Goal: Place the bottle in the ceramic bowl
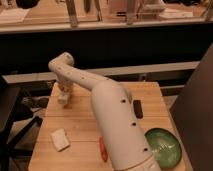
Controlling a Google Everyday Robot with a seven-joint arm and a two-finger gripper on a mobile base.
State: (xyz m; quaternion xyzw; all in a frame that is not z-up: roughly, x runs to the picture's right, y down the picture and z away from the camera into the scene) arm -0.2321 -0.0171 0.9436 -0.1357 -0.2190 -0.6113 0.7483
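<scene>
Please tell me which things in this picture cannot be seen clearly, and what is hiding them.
- Gripper, camera view, far left of the table: too small to tell what it touches.
- Bottle: cannot be made out at the gripper.
- Ceramic bowl: left rim covered by the arm.
- Dark object: too blurred to identify.
</scene>
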